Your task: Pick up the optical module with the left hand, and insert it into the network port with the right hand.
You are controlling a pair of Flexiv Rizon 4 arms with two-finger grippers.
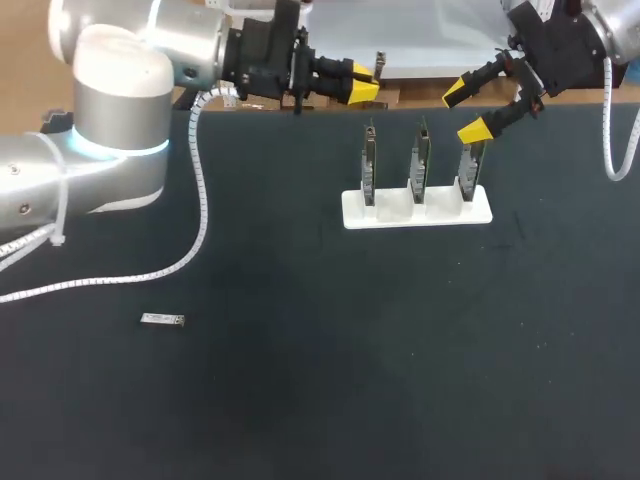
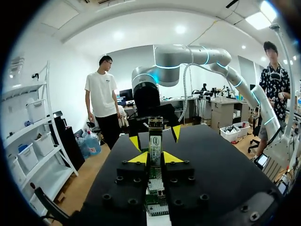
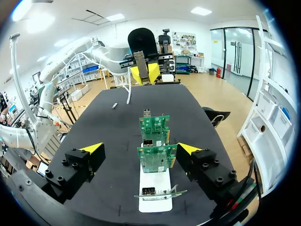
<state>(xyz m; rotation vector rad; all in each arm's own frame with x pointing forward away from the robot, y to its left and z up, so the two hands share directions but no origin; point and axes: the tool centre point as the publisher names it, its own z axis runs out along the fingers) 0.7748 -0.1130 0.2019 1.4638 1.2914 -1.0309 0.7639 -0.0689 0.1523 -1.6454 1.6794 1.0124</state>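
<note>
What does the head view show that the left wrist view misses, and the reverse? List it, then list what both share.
Only the head view: the small module lying alone on the table, and the three boards seen side by side. Only the left wrist view: the boards lined up one behind another, and the right arm arching back from its gripper. Both: the boards, the left gripper and the open right gripper.

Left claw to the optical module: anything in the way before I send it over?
Nothing visible stands between them. The left claw hangs by the far edge, near the card rack; the optical module lies alone on bare table, near left. The arm's own white cable trails beside that path but does not cover the module.
</note>
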